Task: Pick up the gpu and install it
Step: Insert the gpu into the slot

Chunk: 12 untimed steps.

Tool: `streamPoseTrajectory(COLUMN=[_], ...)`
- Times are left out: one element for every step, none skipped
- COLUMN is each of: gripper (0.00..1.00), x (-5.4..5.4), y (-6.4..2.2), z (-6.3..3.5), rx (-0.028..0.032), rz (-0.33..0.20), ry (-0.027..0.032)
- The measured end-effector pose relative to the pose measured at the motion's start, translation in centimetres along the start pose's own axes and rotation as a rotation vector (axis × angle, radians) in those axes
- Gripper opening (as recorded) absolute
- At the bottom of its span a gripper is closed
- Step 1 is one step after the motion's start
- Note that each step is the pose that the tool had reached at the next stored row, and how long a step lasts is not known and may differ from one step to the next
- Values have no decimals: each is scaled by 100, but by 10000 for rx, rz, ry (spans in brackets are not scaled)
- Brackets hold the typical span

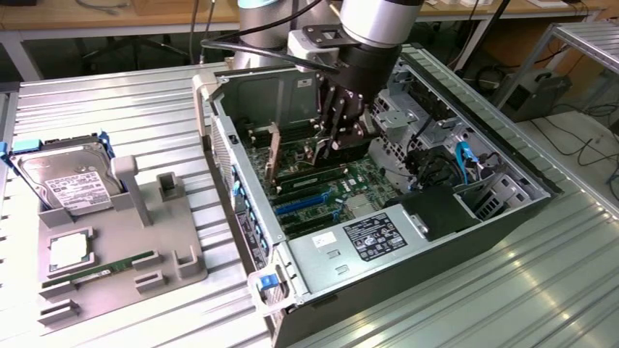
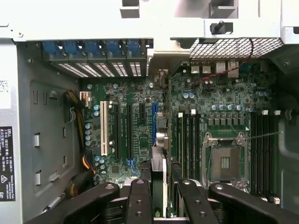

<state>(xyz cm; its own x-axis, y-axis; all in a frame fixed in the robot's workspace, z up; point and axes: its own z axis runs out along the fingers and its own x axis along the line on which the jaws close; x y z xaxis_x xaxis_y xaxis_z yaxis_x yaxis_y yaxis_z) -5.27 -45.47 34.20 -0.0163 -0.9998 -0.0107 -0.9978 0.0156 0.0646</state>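
— Claw [image 1: 334, 148] report?
— Fingers clamped on the gpu [image 2: 159, 140], held edge-up inside the open computer case [image 1: 290, 254], low over the green motherboard [image 1: 324, 185].
— And the gray parts tray [image 1: 106, 254]?
— Hard drive [image 1: 68, 181] sits there, well apart.

Gpu [image 1: 274, 156] upright inside case [image 1: 503, 163] — pincer [image 1: 334, 148] clamped on it.

The gpu [image 2: 160, 154] stands edge-on over the motherboard [image 2: 126, 100] slots.

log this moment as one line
gripper: shut on gpu | location: inside pc case, gpu edge-on over motherboard slots | hard drive: in holder
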Motion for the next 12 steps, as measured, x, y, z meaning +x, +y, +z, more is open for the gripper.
streamPoseTrajectory(gripper=[26,26,26,26,26,26,26,26,26,26,26,26], x=[10,19,28,38,49,61,66,72,74,75,75,75], y=[-1,0,1,4,11,35,49,81,122,138,146,152], z=[11,20,27,35,43,54,60,73,94,111,131,148], rx=[7,19,38,68,110,175,201,244,296,337,352,357], rz=[-2,-2,-2,-3,-5,-7,-8,-9,-10,-13,-16,-15], ry=[-17,-33,-46,-59,-75,-85,-89,-97,-103,-102,-102,-102])
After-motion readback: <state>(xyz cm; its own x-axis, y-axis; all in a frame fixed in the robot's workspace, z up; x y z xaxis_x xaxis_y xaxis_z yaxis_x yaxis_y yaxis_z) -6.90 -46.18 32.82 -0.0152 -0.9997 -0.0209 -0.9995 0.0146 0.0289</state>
